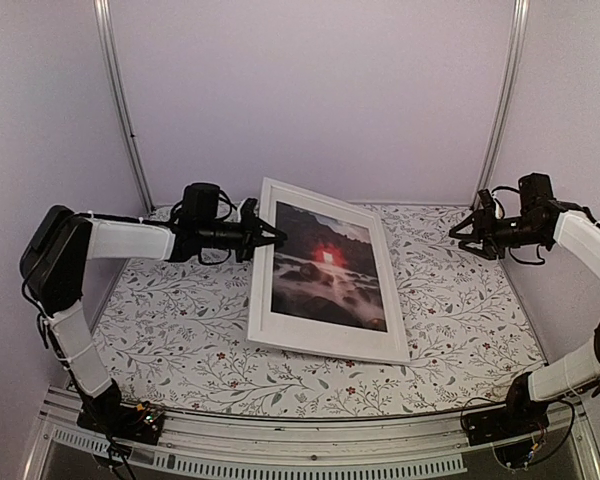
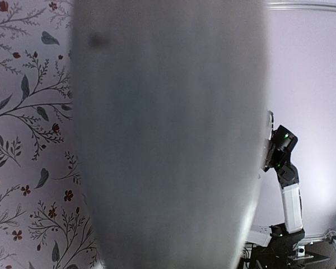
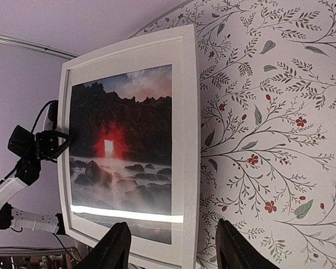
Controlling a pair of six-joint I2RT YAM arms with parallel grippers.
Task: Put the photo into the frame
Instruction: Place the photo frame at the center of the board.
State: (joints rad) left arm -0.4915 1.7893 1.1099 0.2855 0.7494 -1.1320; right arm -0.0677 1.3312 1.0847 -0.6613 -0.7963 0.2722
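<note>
A: What does the top view give that the wrists don't?
B: Layout. The frame [image 1: 263, 290] sits skewed mid-cloth [image 1: 460, 300], with the photo [image 1: 325, 265] inside it. The left gripper [image 1: 270, 237] is at the frame's left rim. The right gripper [image 1: 462, 232] is off to the right, well apart.
A: Wrists?
B: Left wrist is mostly a grey blur [image 2: 168, 140], too close to identify. There's cloth on one side and the right arm [image 2: 285, 179] on the other. The right wrist adds tilt: the frame's left side overlaps the left side wall there, so that side is up off the cloth and the right rim is low.
A: Grips?
B: Left is clenched on the frame's left rim. Right is released, fingers [image 3: 115, 249] spread with nothing between them.
A: Photo?
B: Dark rocks and cloud, red glow with a bright spot at centre, pale water below. Wide white border all round. A glare strip [image 3: 129, 214] crosses the lower part.
A: Room?
B: Patterned cloth runs from the frame's right rim to below the right gripper. The near right corner is not far from the front rail [image 1: 300, 425]. The far left corner overlaps the back wall [image 1: 310, 90] in the top view.
</note>
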